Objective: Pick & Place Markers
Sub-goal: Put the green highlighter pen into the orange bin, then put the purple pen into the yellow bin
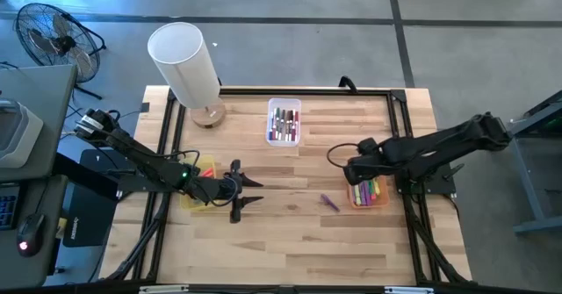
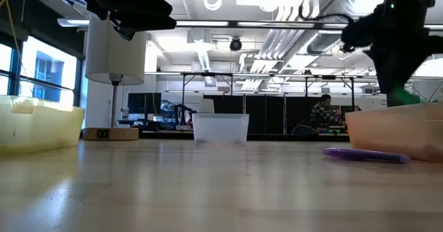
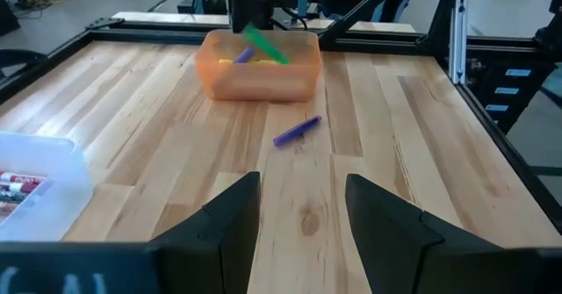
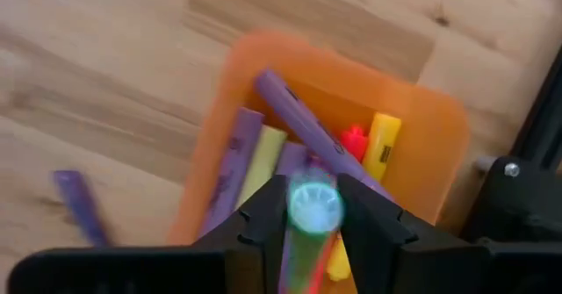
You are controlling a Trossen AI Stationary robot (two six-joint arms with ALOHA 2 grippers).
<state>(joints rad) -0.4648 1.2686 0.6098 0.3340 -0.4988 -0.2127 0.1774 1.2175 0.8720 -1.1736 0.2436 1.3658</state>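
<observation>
Markers sit in three places on the wooden surface (image 1: 290,241): a heap of purple, yellow, red and green ones in the orange bin (image 1: 370,193) at the right of the high view, a red and dark row in the clear bin (image 1: 284,121) at upper centre, and one loose purple marker (image 1: 329,203) lying flat just left of the orange bin. The right claw (image 4: 313,211) hangs over the orange bin with a green marker (image 4: 309,233) between its fingers, seen end-on in the right wrist view; the marker looks blurred, so whether the fingers grip it firmly I cannot tell. The left claw (image 1: 248,191) hovers left of centre, beside the yellow bin (image 1: 198,189), its fingers partly open and holding nothing. A white lamp (image 1: 187,66) stands at the upper left of the surface. In the low view a person (image 2: 323,111) shows far back in the room.
</observation>
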